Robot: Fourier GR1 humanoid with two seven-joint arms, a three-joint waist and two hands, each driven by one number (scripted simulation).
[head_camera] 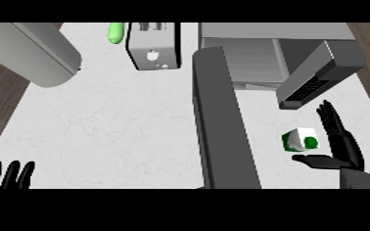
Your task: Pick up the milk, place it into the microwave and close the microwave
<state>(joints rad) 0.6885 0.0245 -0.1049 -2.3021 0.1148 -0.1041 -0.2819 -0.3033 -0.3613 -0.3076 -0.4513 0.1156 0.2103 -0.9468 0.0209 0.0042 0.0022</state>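
The milk (299, 140) is a small white carton with green sides and a green cap, standing on the white counter at the right. My right hand (341, 147) is open just right of it, fingers straight and thumb stretched out below the carton, apart from it. Behind stands the grey microwave (245, 54), its cavity open; its door (220, 122) swings out toward me, left of the milk. My left hand (16, 175) rests at the lower left edge with fingers up.
A silver toaster (153, 46) stands at the back, with a green object (115, 33) beside it. A large grey rounded object (39, 54) fills the back left. The counter's left edge borders dark wood floor (11, 93).
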